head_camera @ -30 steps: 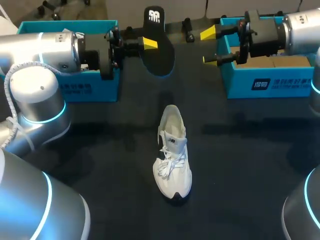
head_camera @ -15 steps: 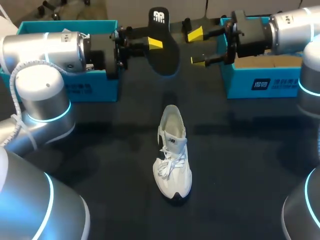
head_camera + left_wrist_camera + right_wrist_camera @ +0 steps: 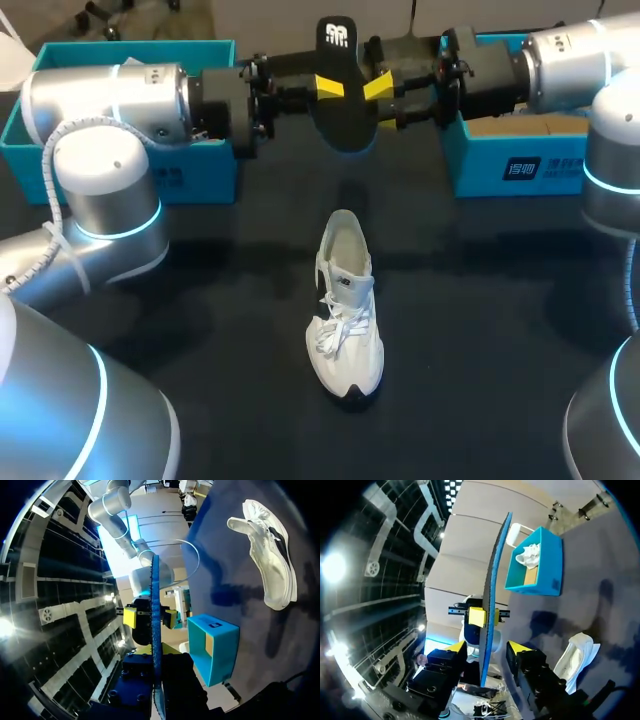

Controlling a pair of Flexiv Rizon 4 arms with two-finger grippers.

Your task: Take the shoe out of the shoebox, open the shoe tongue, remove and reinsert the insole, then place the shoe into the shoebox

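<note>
A black insole (image 3: 345, 100) with a blue rim is held upright above the back of the table. My left gripper (image 3: 328, 88) is shut on its left side. From the right, my right gripper (image 3: 378, 100) straddles the insole's other side. In the right wrist view the insole's edge (image 3: 491, 595) runs between the yellow fingertips (image 3: 519, 647) with a gap on both sides, so that gripper is open. The left wrist view shows the insole (image 3: 155, 630) edge-on, with the right gripper's yellow tips on either side of it. The white shoe (image 3: 345, 300) lies mid-table, toe toward the front.
A teal shoebox (image 3: 130, 175) stands at the back left behind my left arm. A second teal box (image 3: 530, 160) stands at the back right, under my right arm. The dark tabletop (image 3: 480, 330) surrounds the shoe.
My right gripper has moved left up to the insole and its fingers have narrowed around it. My left gripper has carried the insole a little to the right.
</note>
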